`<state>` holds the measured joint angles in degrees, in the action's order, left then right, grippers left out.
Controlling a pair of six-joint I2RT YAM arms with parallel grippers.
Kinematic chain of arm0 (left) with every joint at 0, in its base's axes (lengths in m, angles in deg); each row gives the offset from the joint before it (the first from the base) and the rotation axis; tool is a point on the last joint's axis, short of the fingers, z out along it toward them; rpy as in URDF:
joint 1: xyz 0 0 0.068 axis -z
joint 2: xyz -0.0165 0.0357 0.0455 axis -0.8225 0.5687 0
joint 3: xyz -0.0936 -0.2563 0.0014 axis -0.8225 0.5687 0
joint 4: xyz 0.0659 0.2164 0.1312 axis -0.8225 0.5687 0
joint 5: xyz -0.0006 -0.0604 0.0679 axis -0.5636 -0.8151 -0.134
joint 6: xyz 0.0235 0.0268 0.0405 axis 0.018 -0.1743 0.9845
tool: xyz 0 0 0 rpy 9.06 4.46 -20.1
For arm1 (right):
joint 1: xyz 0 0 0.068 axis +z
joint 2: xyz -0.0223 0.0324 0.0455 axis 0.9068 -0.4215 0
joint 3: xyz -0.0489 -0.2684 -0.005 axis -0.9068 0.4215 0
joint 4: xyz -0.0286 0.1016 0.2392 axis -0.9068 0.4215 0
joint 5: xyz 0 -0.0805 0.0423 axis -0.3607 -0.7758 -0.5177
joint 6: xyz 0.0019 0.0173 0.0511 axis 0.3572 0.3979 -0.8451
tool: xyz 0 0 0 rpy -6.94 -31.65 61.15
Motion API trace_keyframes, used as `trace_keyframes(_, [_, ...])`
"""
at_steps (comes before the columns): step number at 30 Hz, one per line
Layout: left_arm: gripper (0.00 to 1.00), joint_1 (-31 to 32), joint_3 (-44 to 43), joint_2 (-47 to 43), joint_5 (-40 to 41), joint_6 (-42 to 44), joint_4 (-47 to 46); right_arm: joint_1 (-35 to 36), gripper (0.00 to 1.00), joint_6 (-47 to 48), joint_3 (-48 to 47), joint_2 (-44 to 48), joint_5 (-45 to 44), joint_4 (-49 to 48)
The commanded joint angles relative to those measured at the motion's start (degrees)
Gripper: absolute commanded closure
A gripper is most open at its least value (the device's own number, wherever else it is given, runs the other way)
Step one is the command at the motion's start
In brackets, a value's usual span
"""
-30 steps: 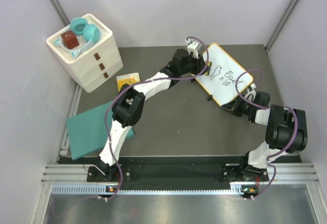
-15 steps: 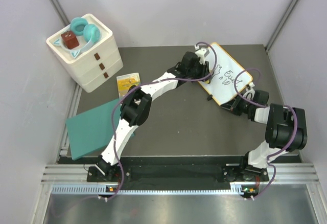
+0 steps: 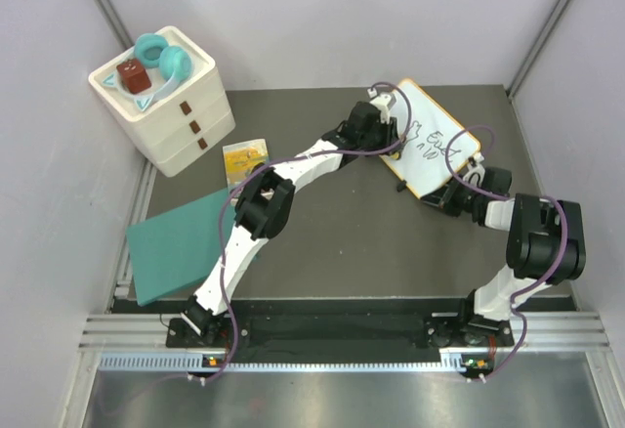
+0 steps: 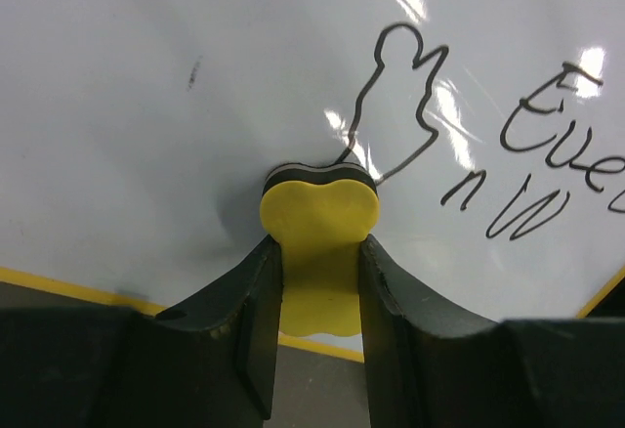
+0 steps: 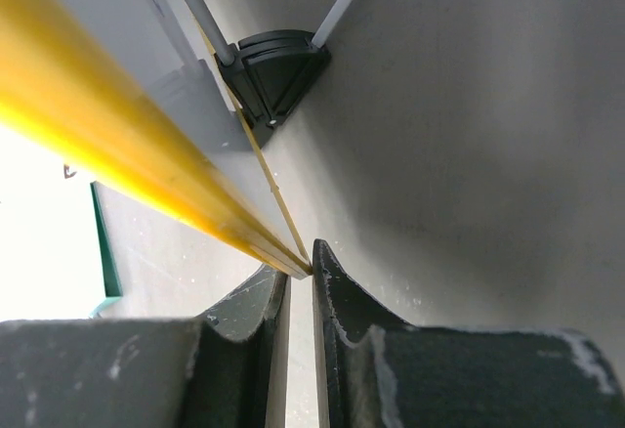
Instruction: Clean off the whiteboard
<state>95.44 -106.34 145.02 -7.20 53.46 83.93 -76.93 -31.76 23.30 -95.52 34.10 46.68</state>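
Observation:
The whiteboard (image 3: 437, 143) stands tilted at the back right, with an orange-yellow frame and black scribbles (image 4: 410, 106) on its white face (image 4: 176, 125). My left gripper (image 3: 394, 133) is shut on a yellow eraser (image 4: 319, 215). The eraser's black felt edge presses on the board at the foot of a drawn figure. My right gripper (image 3: 457, 192) is at the board's near right edge. In the right wrist view its jaws (image 5: 301, 277) are pinched on the yellow frame (image 5: 117, 145), and a black foot (image 5: 273, 71) shows beyond.
A white drawer unit (image 3: 171, 106) at the back left carries teal headphones (image 3: 161, 57) and a small red-brown box (image 3: 134, 76). A yellow packet (image 3: 244, 157) lies by it. A flat teal rectangle (image 3: 176, 247) lies at the left. Walls close in on both sides.
My left gripper moved down with the eraser, from the board's upper left edge onto its face. The right arm barely moved, still on the board's edge.

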Motion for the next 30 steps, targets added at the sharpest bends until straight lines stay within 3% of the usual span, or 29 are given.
trace_keyframes(1, [1.00, 0.2, -2.5, 1.2, 5.5, -3.4, -7.0, 1.8, 1.00, 2.4, -0.9, -2.1, 2.2, 5.2])
trace_keyframes(8, [1.00, 0.9, -3.8, 1.4, 7.0, -3.7, -11.7, 1.9, 1.00, 2.5, -1.1, -2.2, 2.4, 5.3])
trace_keyframes(18, [1.00, 4.2, -10.4, 5.8, -0.1, 0.7, -13.7, 2.6, 1.00, 3.6, -2.2, -2.8, 2.2, 7.0])
trace_keyframes(30, [1.00, 2.4, -7.2, 4.5, 6.4, 3.9, -7.0, 2.6, 1.00, 3.6, -2.2, -2.9, 2.3, 6.8])
